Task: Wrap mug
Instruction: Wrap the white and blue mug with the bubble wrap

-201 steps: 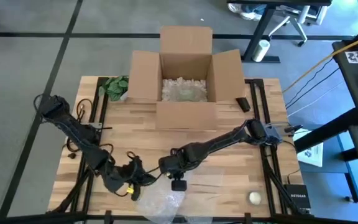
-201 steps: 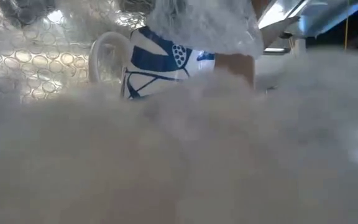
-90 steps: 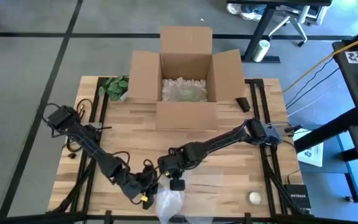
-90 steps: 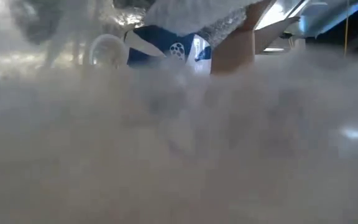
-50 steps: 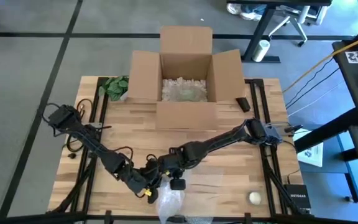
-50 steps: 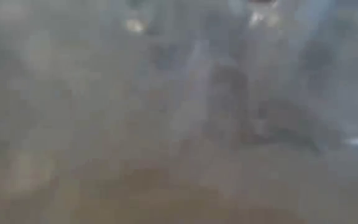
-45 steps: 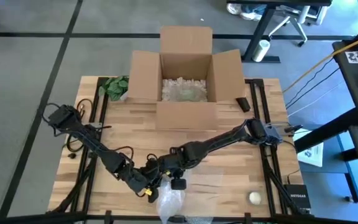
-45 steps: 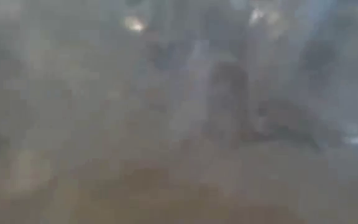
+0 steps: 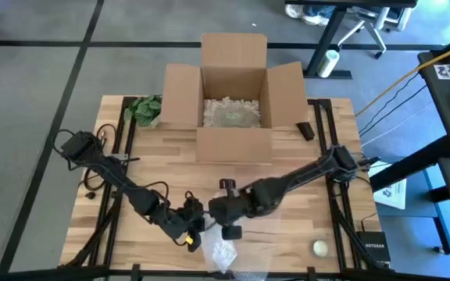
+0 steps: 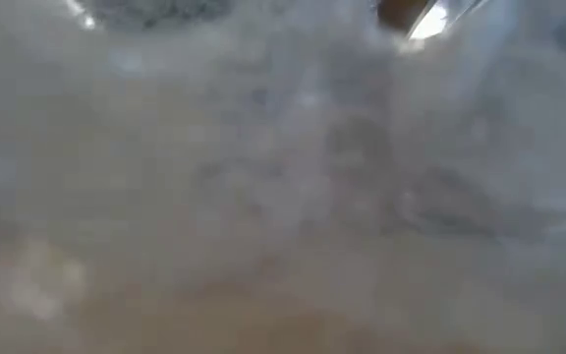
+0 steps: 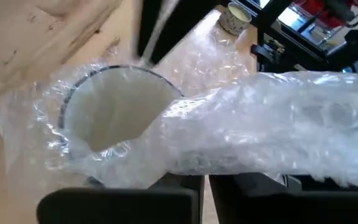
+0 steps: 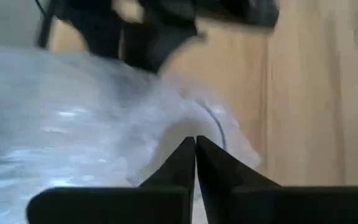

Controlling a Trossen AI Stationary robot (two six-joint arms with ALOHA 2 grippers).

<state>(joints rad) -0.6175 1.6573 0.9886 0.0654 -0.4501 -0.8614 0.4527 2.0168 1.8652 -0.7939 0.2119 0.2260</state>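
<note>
The mug (image 11: pixel 114 115) stands upright near the front edge of the tabletop (image 9: pixel 303 183), swaddled in bubble wrap (image 9: pixel 221 251). The left hand (image 9: pixel 194 221) and right hand (image 9: pixel 219 209) meet just above it, each with its fingers pinched tight on a fold of the bubble wrap. The open cardboard box (image 9: pixel 233 94) sits well apart at the back.

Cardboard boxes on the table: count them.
1. The open cardboard box stands at the table's far edge, centred, holding packing filler. None other shows.
</note>
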